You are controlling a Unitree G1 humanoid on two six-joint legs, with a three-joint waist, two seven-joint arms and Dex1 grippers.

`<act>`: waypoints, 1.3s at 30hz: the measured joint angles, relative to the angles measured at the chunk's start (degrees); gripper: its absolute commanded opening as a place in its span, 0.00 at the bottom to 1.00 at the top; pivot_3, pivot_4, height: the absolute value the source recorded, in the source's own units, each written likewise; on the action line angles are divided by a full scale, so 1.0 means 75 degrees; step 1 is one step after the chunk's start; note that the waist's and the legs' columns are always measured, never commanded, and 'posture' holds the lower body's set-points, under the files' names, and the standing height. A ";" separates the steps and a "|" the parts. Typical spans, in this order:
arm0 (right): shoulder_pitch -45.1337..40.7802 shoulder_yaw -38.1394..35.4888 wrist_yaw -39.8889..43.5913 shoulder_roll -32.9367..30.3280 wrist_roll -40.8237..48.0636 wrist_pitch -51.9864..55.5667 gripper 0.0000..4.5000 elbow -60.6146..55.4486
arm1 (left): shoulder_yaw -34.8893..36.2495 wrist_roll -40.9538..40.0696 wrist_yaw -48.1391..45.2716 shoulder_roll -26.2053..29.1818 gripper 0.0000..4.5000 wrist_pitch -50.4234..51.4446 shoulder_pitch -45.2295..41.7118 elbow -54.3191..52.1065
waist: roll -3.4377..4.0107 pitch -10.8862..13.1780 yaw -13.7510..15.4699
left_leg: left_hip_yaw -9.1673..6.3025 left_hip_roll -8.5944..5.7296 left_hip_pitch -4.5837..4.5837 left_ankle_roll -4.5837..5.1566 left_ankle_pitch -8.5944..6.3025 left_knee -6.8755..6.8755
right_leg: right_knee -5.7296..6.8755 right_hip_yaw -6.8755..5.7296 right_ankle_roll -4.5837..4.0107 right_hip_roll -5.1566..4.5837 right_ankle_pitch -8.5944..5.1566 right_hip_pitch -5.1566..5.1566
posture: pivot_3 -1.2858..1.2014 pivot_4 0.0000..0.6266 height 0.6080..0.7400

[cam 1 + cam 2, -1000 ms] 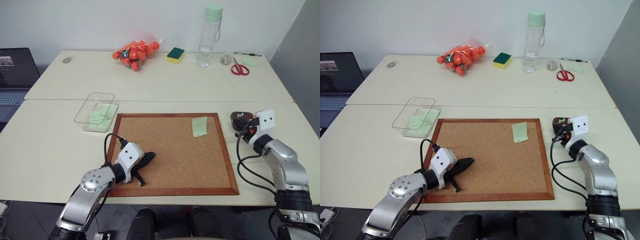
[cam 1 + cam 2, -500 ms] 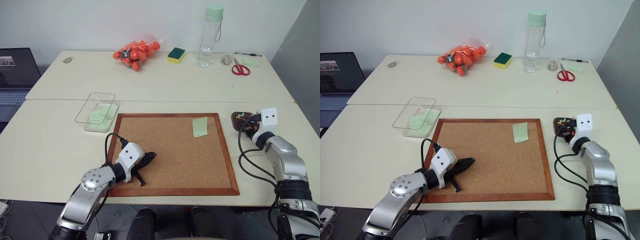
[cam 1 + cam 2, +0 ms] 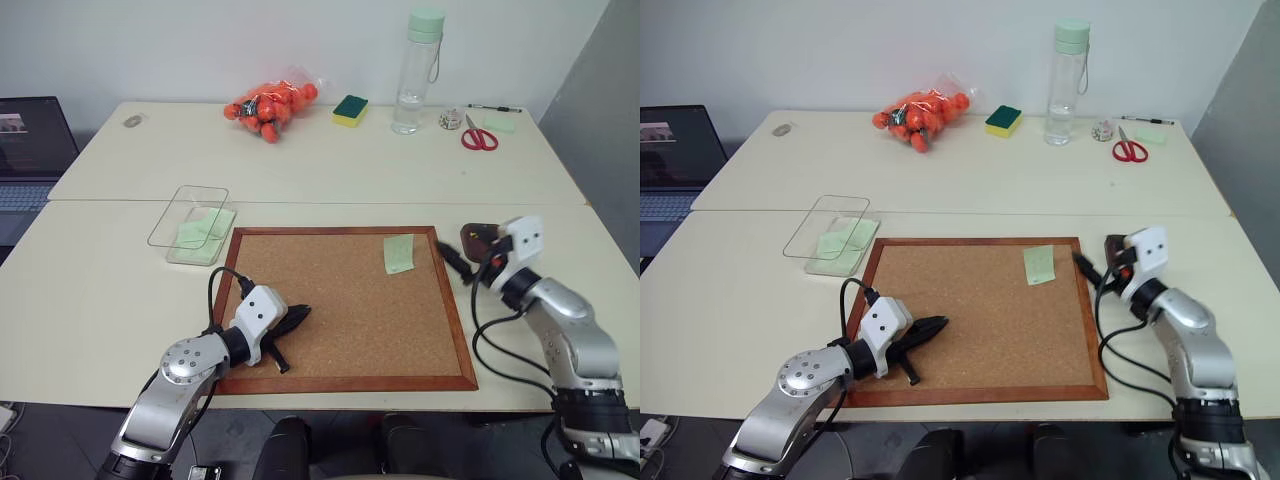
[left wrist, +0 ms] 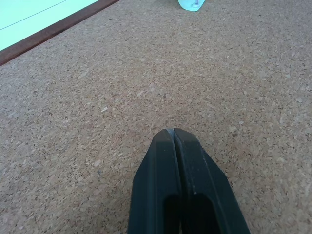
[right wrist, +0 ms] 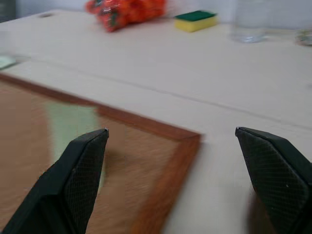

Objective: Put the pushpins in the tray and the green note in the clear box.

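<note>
The right gripper is hovering with its black fingers spread wide and empty, beside the right edge of the wood-framed cork board, pointing toward the small pale green paper note lying flat on the cork near the board's upper right corner. Just behind that gripper sits the small dark brown wooden tray; small coloured pushpins are lying in it. The left gripper is resting low over the cork with its fingers pressed together, holding nothing. The shallow transparent plastic box is waiting well apart, off the board's upper left corner, with pale green paper showing in it. The thin note looks likely to slide or crumple if the fingers are closing on it flat, and a careless swing could be knocking the tray.
</note>
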 measured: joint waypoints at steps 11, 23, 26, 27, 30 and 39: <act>-0.0044 0.1412 0.0330 0.0402 -0.0783 -0.0439 0.98 0.0227 | -0.0002 0.0000 -0.0031 0.0006 0.00 0.0000 -0.0065 0.0044 | 0.0000 0.0000 0.0002 | 0.0000 -0.0001 0.0000 0.0000 0.0000 0.0002 | -0.0005 0.0000 0.0028 0.0000 -0.0016 0.0001 | 0.52 0.24 1.00; -0.0375 0.1590 0.0275 0.0696 -0.1158 -0.0770 0.66 0.1058 | 0.0000 0.0005 -0.0005 0.0003 0.00 -0.0002 0.0023 0.0000 | 0.0000 0.0000 0.0001 | -0.0002 -0.0001 0.0001 0.0000 0.0000 -0.0003 | -0.0009 -0.0004 -0.0001 0.0001 0.0000 0.0001 | 0.52 0.24 1.00; -0.0390 0.1589 0.0263 0.0741 -0.1158 -0.0770 0.53 0.1082 | -0.0002 0.0005 -0.0003 0.0003 0.00 -0.0002 0.0028 -0.0005 | 0.0000 0.0000 0.0000 | -0.0002 -0.0001 0.0000 0.0000 0.0000 -0.0003 | -0.0009 -0.0005 -0.0001 0.0002 0.0000 0.0001 | 0.52 0.24 1.00; -0.0390 0.1588 0.0261 0.0768 -0.1157 -0.0769 0.49 0.1090 | -0.0002 0.0006 -0.0003 0.0003 0.00 -0.0002 0.0029 -0.0005 | 0.0000 0.0000 0.0000 | -0.0002 -0.0001 0.0000 0.0000 0.0000 -0.0003 | -0.0008 -0.0005 -0.0001 0.0002 0.0000 0.0001 | 0.52 0.24 1.00; -0.0390 0.1581 0.0250 0.0833 -0.1155 -0.0762 0.34 0.1097 | -0.0003 0.0006 -0.0001 0.0003 0.00 -0.0002 0.0030 -0.0005 | 0.0000 0.0000 0.0000 | -0.0001 -0.0001 0.0000 0.0000 0.0000 -0.0003 | -0.0008 -0.0004 -0.0001 0.0001 0.0001 0.0001 | 0.52 0.24 1.00; -0.0531 0.1441 0.0172 0.0830 -0.1311 -0.0874 0.00 0.1367 | -0.0002 0.0013 0.0002 0.0003 0.00 0.0005 0.0022 -0.0009 | 0.0000 0.0000 0.0000 | -0.0001 -0.0002 0.0001 0.0000 0.0000 -0.0003 | -0.0008 -0.0004 -0.0001 0.0002 0.0001 0.0001 | 0.52 0.24 1.00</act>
